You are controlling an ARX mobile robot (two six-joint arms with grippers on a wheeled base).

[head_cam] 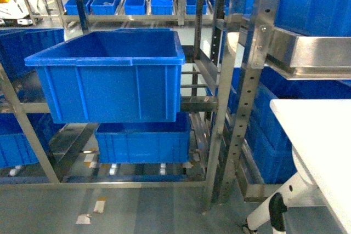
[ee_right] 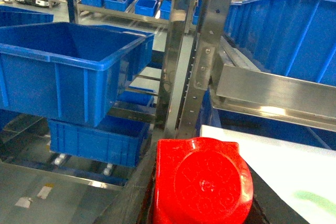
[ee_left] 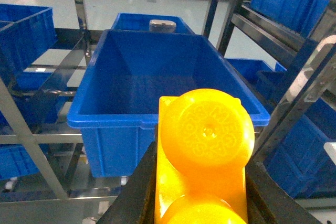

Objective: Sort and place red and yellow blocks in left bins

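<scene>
Neither arm is showing in the head view. In the left wrist view the yellow brick (ee_left: 205, 156) is running off the bottom edge, its near stud cut in half, and the dark jaws on either side of it are showing only as slivers. In the right wrist view the red block (ee_right: 199, 182) is also getting cropped at the bottom. The lower blue crate (head_cam: 143, 141) is sitting half hidden under the upper blue crate (head_cam: 109, 75). The white bench (head_cam: 323, 146) is being clipped by the right edge.
</scene>
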